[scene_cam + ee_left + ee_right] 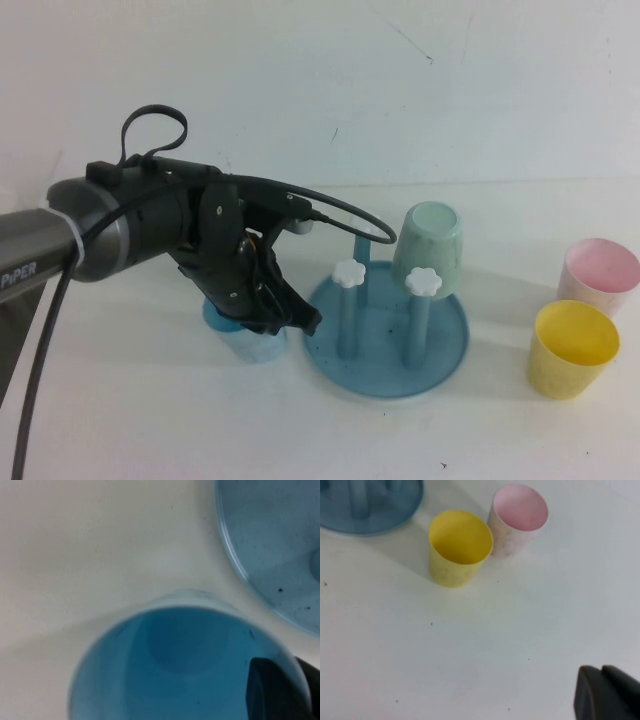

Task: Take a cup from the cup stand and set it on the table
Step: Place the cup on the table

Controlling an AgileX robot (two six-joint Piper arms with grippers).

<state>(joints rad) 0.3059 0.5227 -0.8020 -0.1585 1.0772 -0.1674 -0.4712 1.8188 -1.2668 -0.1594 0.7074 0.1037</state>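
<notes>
The light sky-blue cup (250,346) is tilted to the left on the white table (150,425), just left of the teal cup stand (452,350). My left gripper (285,318) reaches down onto the cup's rim on the stand side. In the left wrist view I look into the open cup (170,645); one dark finger (270,690) is inside the wall and the other outside, pinching the rim. The stand's tray (270,545) is close beside it. My right gripper (605,692) is shut and empty over bare table.
A mint-green cup (428,245) hangs upside down on a back peg of the stand. Two front pegs with white flower caps (350,273) are bare. A yellow cup (572,348) and a pink cup (598,275) stand upright at the right, also in the right wrist view (459,547).
</notes>
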